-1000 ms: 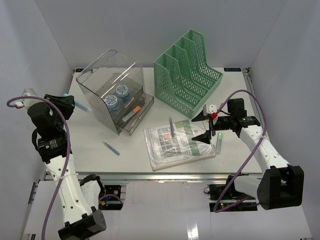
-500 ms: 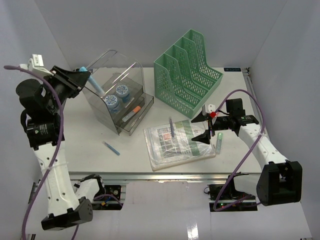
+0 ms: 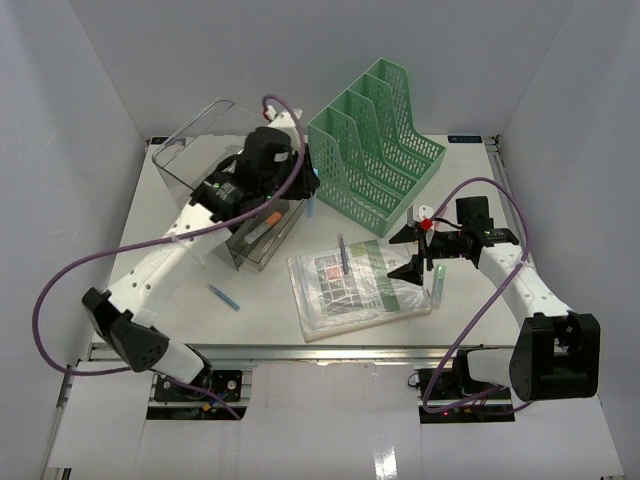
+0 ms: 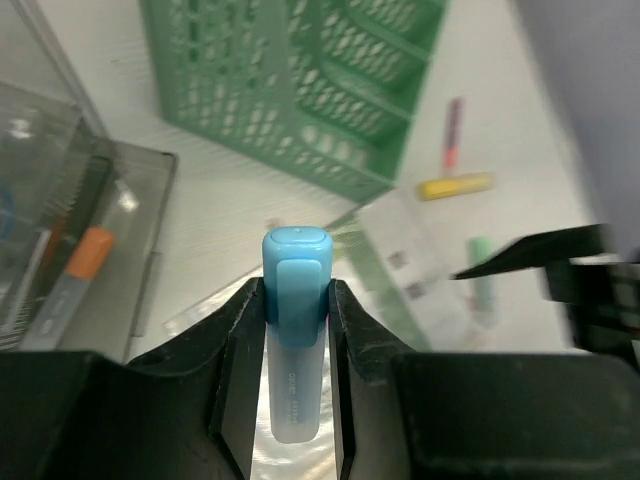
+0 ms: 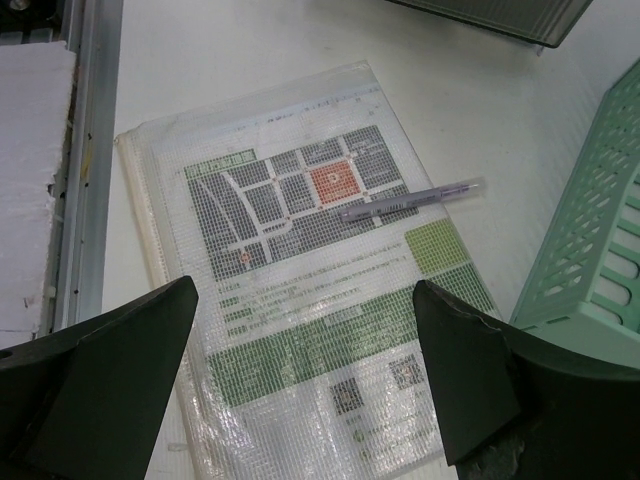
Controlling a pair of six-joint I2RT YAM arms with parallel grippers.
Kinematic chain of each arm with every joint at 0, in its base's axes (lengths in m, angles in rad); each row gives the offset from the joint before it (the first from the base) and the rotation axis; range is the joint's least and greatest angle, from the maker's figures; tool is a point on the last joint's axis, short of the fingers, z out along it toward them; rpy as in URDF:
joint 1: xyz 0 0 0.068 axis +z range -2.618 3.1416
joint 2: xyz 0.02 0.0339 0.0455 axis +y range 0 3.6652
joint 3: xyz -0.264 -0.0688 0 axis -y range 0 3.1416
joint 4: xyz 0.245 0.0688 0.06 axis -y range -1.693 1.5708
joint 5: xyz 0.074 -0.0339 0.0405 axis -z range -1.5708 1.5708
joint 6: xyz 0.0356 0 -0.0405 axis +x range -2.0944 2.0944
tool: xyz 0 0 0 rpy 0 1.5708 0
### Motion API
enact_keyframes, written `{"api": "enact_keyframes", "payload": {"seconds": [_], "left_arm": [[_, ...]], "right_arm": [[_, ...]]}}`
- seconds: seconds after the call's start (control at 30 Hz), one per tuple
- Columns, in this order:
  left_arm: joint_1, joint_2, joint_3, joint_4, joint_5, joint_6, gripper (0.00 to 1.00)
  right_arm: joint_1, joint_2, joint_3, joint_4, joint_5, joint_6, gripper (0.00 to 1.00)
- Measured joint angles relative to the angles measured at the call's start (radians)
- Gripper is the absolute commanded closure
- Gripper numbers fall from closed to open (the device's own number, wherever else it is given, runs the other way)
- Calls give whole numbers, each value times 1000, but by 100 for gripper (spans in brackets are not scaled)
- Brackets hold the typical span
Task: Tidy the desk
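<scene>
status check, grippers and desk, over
Left gripper shut on blue marker, above the desk beside the green file rack. Right gripper open over the plastic sleeve. Pen lies loose on the sleeve.

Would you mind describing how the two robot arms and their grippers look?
Both the left arm and right arm have white link shells, black joints and black bases, with a purple cable looping alongside each. The left gripper and right gripper have matte black, wedge-shaped fingers.
</scene>
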State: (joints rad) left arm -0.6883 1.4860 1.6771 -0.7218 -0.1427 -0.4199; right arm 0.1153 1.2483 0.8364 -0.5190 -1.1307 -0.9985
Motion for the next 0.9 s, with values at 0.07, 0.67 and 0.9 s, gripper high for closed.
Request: {"api": "enact_keyframes", "payload": {"seconds": [0.07, 0.67, 0.9], "left_arm": [[-45, 59, -2, -33, -126, 55, 100], [-70, 258, -214, 62, -601, 487, 97], [-38, 264, -252, 101, -611, 538, 29]], "right_arm": [[-6, 4, 0, 0, 3, 0, 5], [-37, 4, 0, -6, 3, -8, 5], [-50, 4, 0, -7, 2, -10, 5]]}}
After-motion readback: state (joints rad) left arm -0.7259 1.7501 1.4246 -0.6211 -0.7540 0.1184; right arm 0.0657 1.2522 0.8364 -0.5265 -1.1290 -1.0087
